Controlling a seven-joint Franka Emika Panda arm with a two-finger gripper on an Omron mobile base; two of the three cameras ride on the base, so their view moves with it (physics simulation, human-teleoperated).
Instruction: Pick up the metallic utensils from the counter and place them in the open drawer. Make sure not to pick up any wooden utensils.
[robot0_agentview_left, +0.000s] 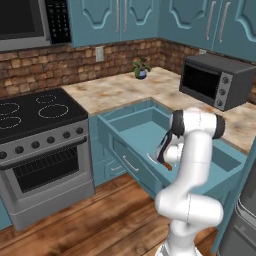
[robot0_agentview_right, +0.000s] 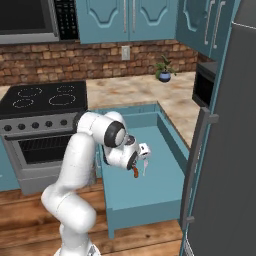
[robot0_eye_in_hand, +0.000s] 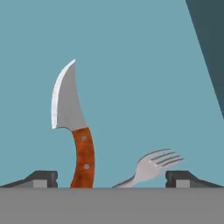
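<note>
My gripper (robot0_eye_in_hand: 110, 179) points down into the open drawer (robot0_agentview_left: 131, 162), whose floor is plain teal (robot0_eye_in_hand: 144, 65). Its fingers (robot0_eye_in_hand: 41, 178) stand wide apart, gripping nothing. Between them shows a knife (robot0_eye_in_hand: 72, 127) with a curved silver blade and a reddish-brown handle, free of both fingers. Beside it is a silver fork (robot0_eye_in_hand: 153, 166). In the right base view the gripper (robot0_agentview_right: 138, 159) hovers over the drawer (robot0_agentview_right: 150, 197), with the knife handle (robot0_agentview_right: 135, 173) and the fork (robot0_agentview_right: 145, 167) just under it. The counter (robot0_agentview_left: 115, 90) lies beyond.
A black stove (robot0_agentview_left: 40, 115) stands left of the drawer. A toaster oven (robot0_agentview_left: 215, 80) and a small potted plant (robot0_agentview_left: 141, 67) sit on the counter. A tall grey fridge (robot0_agentview_right: 230, 150) rises close on the right. Below is wood floor (robot0_agentview_left: 100, 220).
</note>
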